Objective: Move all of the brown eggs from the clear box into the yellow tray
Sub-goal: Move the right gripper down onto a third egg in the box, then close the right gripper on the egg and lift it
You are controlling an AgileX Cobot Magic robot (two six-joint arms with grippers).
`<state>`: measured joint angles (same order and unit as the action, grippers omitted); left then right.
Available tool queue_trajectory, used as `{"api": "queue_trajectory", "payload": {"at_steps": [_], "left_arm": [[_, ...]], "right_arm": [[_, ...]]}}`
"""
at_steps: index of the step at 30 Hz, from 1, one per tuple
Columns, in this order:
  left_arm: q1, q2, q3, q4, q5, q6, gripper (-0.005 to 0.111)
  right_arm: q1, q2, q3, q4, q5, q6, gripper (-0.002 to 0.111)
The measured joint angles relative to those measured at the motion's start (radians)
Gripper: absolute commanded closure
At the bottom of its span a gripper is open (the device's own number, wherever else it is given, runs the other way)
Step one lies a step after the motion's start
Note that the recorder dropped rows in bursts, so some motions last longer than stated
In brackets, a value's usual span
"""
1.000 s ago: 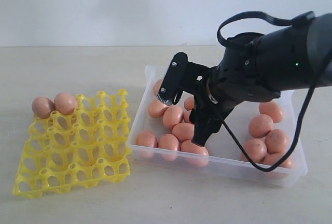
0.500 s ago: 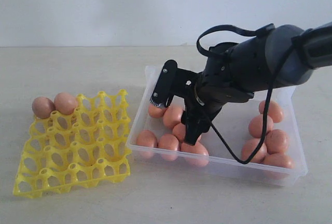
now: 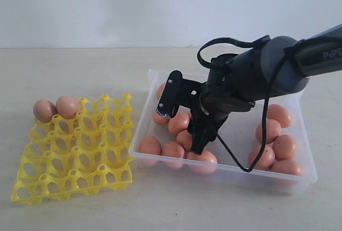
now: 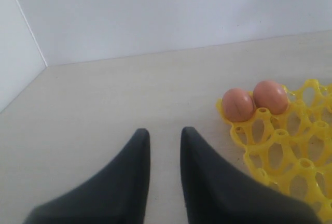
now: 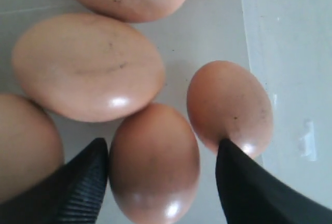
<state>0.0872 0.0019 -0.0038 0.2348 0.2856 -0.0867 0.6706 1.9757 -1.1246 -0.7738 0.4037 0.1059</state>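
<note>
Right end effector point(image 3: 181, 124) sits low inside the clear box point(image 3: 227, 168), its jaws spread apart over the cluster of brown eggs point(image 3: 179, 121) at the box's end nearest the yellow tray point(image 3: 75, 153). On my right wrist view the right end effector point(image 5: 163, 182) has one dark finger on either side of a single brown egg point(image 5: 154, 162); one finger lies against that egg's side, while the other finger point(image 5: 249, 193) overlaps a neighbouring egg point(image 5: 228, 107). I cannot tell whether either pad presses on a shell. More eggs crowd close around.

I see the clear box on the worktop point(image 3: 69, 68) towards its right edge, with a second group of eggs point(image 3: 275, 140) gathered at the box's far end, well apart from the first cluster.

The yellow tray lies towards the worktop's left edge, right against the box's near left corner. Two brown eggs point(image 3: 56, 108) sit side by side at the tray's back corner, touching each other; the remaining cells are unfilled.

My left end effector point(image 4: 163, 151) hangs over bare worktop near that corner of the tray, fingers slightly parted with a narrow gap, holding nothing.
</note>
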Motion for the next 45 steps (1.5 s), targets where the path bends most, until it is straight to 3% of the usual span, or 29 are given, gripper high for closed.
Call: {"api": "queue_trajectory", "payload": {"at_steps": [2,7,18,24,33,41,45], "left_arm": [[0.000,0.000,0.000,0.000,0.000,0.000,0.085],[0.000,0.000,0.000,0.000,0.000,0.000,0.085],[0.000,0.000,0.000,0.000,0.000,0.000,0.085],[0.000,0.000,0.000,0.000,0.000,0.000,0.085],[0.000,0.000,0.000,0.000,0.000,0.000,0.085],[0.000,0.000,0.000,0.000,0.000,0.000,0.085],[0.000,0.000,0.000,0.000,0.000,0.000,0.085]], "right_arm": [[-0.001,0.006,0.000,0.000,0.000,0.000,0.065],[-0.001,0.014,-0.001,0.000,0.000,0.000,0.108],[-0.007,-0.012,0.001,0.002,0.003,0.046,0.108],[-0.013,-0.161,0.001,0.007,-0.027,0.105,0.108],[0.002,-0.298,0.002,0.107,-0.372,0.294,0.108],[0.050,-0.251,0.007,0.121,-0.764,0.423,0.108],[0.054,-0.199,0.007,0.100,-0.857,0.482,0.108]]}}
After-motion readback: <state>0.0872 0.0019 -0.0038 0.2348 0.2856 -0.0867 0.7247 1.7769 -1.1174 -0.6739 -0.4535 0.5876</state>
